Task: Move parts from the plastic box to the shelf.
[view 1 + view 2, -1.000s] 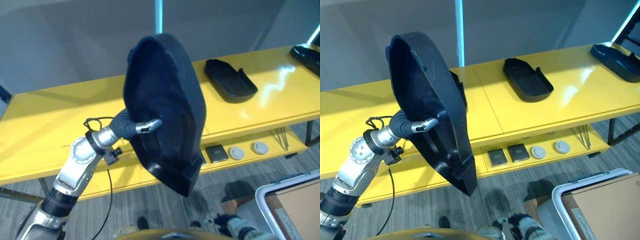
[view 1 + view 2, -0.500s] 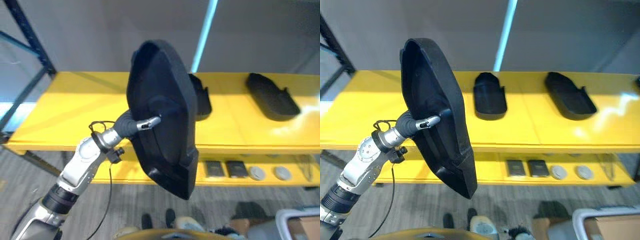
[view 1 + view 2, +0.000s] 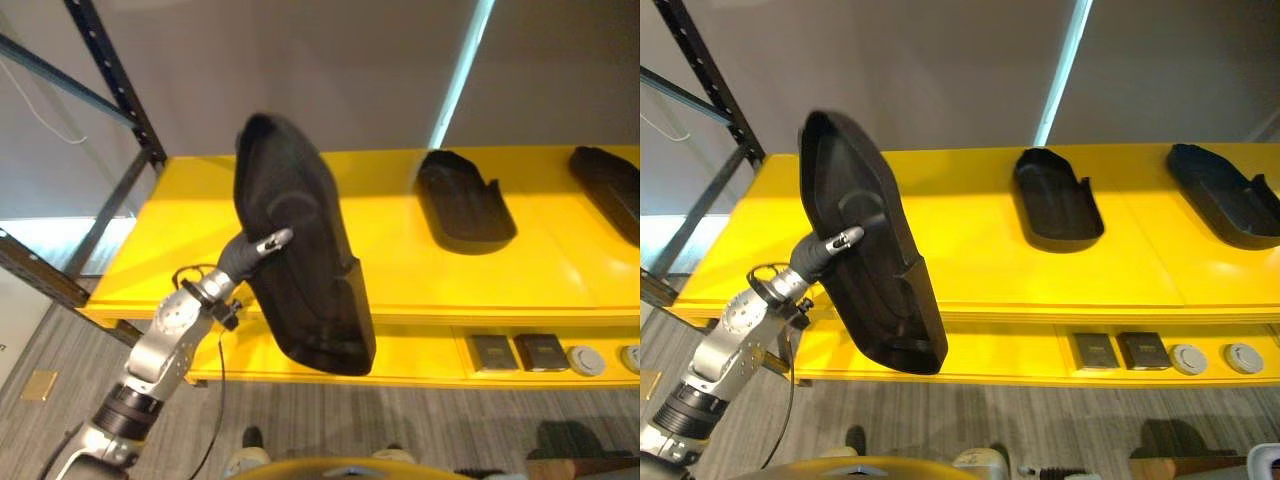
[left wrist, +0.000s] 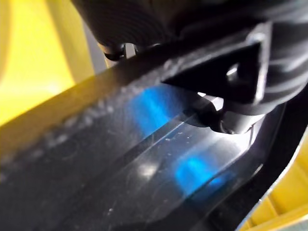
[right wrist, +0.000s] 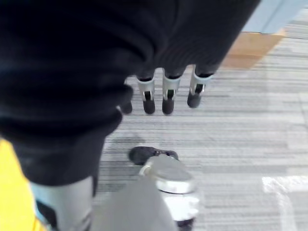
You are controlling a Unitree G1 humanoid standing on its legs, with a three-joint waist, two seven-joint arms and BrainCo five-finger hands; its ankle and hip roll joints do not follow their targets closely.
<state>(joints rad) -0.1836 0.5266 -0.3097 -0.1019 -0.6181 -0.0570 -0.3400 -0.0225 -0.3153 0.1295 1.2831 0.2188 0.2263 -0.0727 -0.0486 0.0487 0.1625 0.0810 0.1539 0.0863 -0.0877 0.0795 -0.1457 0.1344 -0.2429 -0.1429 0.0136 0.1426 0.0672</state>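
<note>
dark rack upright (image 3: 702, 85) far left, grey wall behind | left hand (image 3: 262, 246) fingers clamped on big black part (image 3: 300, 265), held upright over yellow shelf (image 3: 180, 235) | 2 black parts (image 3: 1056, 206) lying on shelf | right hand (image 5: 166, 94) fingers straight, relaxed above grey carpet (image 5: 231, 134)

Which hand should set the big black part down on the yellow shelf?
Left. The left hand already grips the big black part upright over the yellow shelf; the right hand hangs low over the floor.

Grey carpet floor (image 3: 1040, 440) lies below a grey wall (image 3: 940, 70).
</note>
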